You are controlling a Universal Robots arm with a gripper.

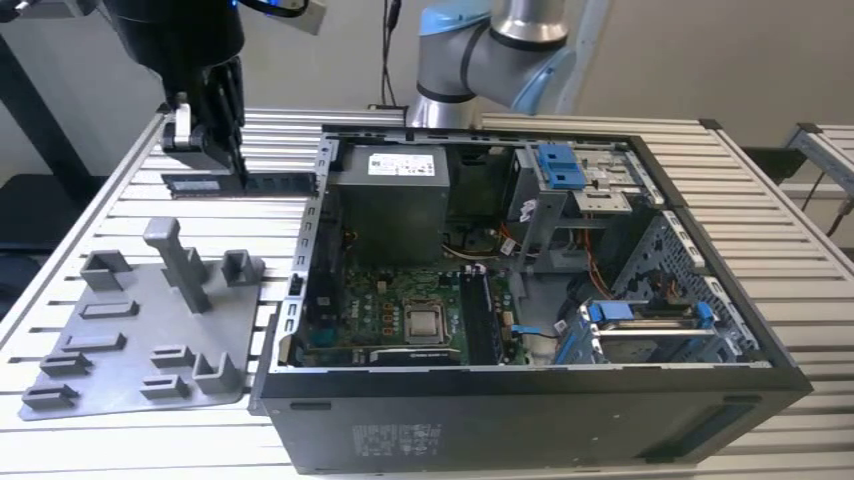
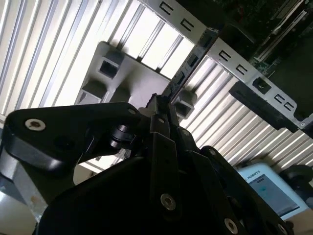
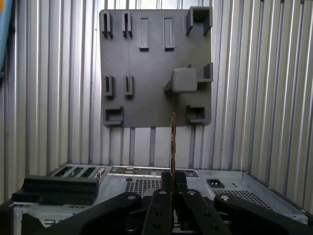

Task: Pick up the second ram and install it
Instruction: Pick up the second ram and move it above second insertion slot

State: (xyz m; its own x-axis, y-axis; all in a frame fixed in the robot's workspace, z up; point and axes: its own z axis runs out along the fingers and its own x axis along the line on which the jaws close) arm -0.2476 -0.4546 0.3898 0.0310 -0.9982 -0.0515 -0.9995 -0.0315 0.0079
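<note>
Exterior view: the black claw (image 1: 238, 168) hangs over the slatted aluminium desk (image 1: 80, 230), closed on the thin dark ram strip (image 1: 274, 183). The strip is held level, clear of the desk, just beside the open black computer case (image 1: 534, 420) on the exterior view's left. A grey plastic fixture plate (image 1: 134, 350) lies flat on the desk near the case. The first wrist view shows the strip edge-on — a narrow line pinched between the fingers (image 3: 164, 188), with the plate beyond it. Inside the case lies a green circuit board (image 1: 360, 290) — well apart from the strip.
</note>
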